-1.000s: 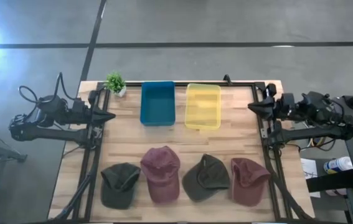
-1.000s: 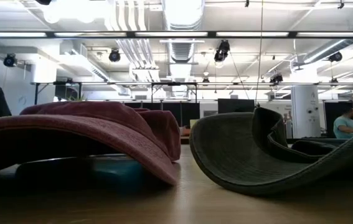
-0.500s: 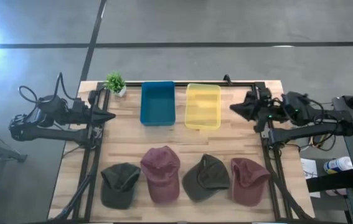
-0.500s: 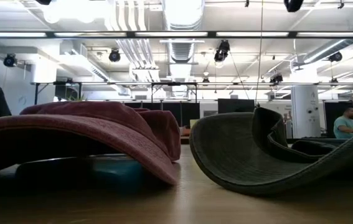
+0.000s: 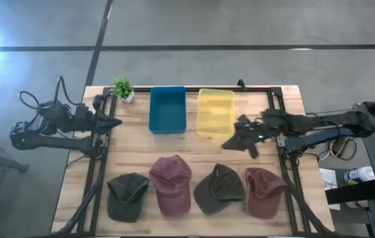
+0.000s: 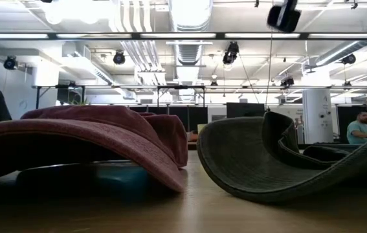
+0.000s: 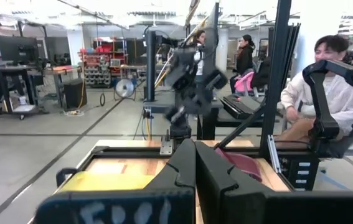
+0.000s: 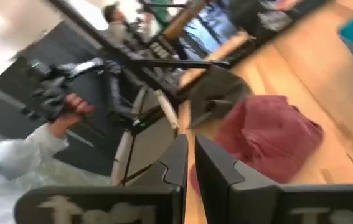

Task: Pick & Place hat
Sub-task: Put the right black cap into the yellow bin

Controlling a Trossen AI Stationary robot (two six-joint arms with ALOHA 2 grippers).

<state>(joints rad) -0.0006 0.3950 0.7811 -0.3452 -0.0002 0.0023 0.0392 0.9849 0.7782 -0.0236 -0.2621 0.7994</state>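
Note:
Four hats lie crown-up in a row along the table's near edge: a dark green hat (image 5: 127,196), a maroon hat (image 5: 171,184), a second dark green hat (image 5: 219,188) and a second maroon hat (image 5: 264,192). My right gripper (image 5: 230,143) is shut and hovers above the table between the yellow bin (image 5: 215,112) and the second green hat, touching nothing. Its wrist view (image 8: 187,144) shows a maroon hat (image 8: 263,130) and a green hat (image 8: 216,99) ahead. My left gripper (image 5: 114,123) is shut and waits at the table's left edge.
A blue bin (image 5: 167,110) stands beside the yellow bin at the far middle, and a small potted plant (image 5: 122,87) sits at the far left corner. Black frame rails (image 5: 94,165) run along both sides. Bare wood (image 5: 174,145) lies between bins and hats. People sit beyond the table (image 7: 325,93).
My right arm has swung from the table's right edge out over the table, toward its left and near side, and its gripper has turned and tipped downward on the way. It now shows at the top of the low view. The hats have not moved.

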